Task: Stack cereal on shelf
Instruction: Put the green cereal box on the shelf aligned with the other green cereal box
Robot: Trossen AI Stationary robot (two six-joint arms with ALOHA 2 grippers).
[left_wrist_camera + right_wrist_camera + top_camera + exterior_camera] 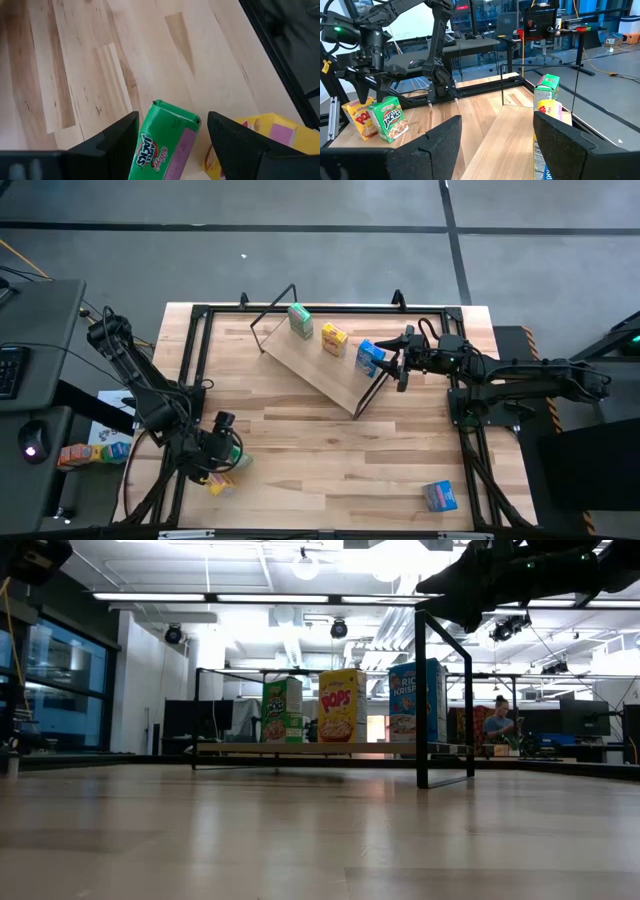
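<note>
The shelf (310, 365), a tilted light wood board on black wire legs, stands at the table's far middle. A green (300, 320), a yellow (334, 338) and a blue cereal box (370, 357) stand upright in a row on it. My right gripper (398, 367) is open and level, just right of the blue box (540, 167). My left gripper (172, 140) hangs open at the near left. Its fingers stand on either side of a green box (165, 145), with a yellow box (272, 135) beside it. Another blue box (440, 496) lies at the near right.
A black metal frame (195, 370) runs round the table top. Bare wood lies between the shelf and the near edge. Left of the table stand a desk with a mouse (33, 448) and some coloured boxes (90, 450). A person (497, 720) sits far behind the table.
</note>
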